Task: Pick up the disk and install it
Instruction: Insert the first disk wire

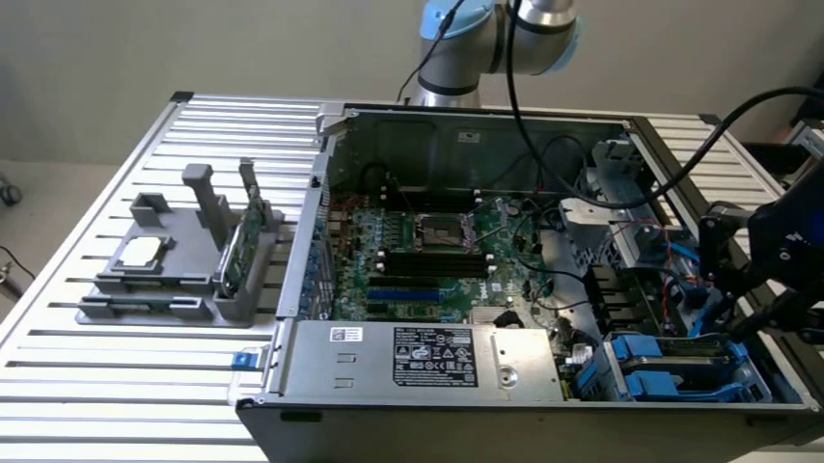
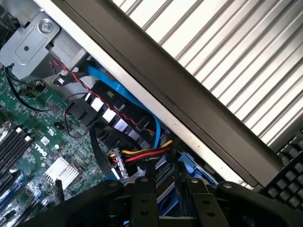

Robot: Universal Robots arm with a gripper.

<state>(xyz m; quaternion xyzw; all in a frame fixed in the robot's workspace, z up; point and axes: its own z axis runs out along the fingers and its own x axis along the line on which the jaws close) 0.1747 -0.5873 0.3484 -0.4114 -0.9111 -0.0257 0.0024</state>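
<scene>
Exterior view: a ribbed metal worktop (image 1: 154, 405) before a plain wall (image 1: 193, 48) carries an open case (image 1: 515, 431), and at its bay on the exterior view's right the half-closed pincer (image 1: 744, 326) hovers empty above the blue-framed disk (image 1: 676, 352); wrist view: worktop (image 2: 227, 61) ribs lie beyond the case (image 2: 156, 90) wall, the pincer (image 2: 163, 177) fingers (image 2: 144, 189) above the disk (image 2: 164, 208).

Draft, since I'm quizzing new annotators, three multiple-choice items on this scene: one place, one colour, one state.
1. The gripper is at: A the exterior view's left; B the exterior view's right, by the drive carriers; C the exterior view's middle.
2. The drive carriers are: A red; B green; C blue.
3. The computer case is: A open; B closed; C overturned.
Key: B, it hangs near that view's right edge; C, blue plastic shows; A, the motherboard lies exposed.
</scene>
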